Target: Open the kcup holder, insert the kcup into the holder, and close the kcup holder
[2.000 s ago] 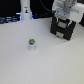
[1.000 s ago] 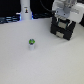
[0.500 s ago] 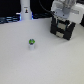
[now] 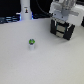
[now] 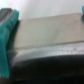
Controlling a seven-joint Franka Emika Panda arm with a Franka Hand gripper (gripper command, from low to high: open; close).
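The kcup, a tiny white pod with a green top, stands upright on the pale table toward the exterior view's left. The kcup holder, a black box with pale handles on its front, sits at the back on the exterior view's right. My gripper hangs right over the holder's top front, far from the kcup. In the blurred wrist view one teal finger shows beside a grey surface and a dark band, very close. The fingers hold nothing.
A tall white bottle-shaped object stands at the back on the exterior view's left. The pale table stretches toward the front. A dark background lies behind the table.
The gripper has stayed at the holder, shifting only slightly. The kcup has not moved.
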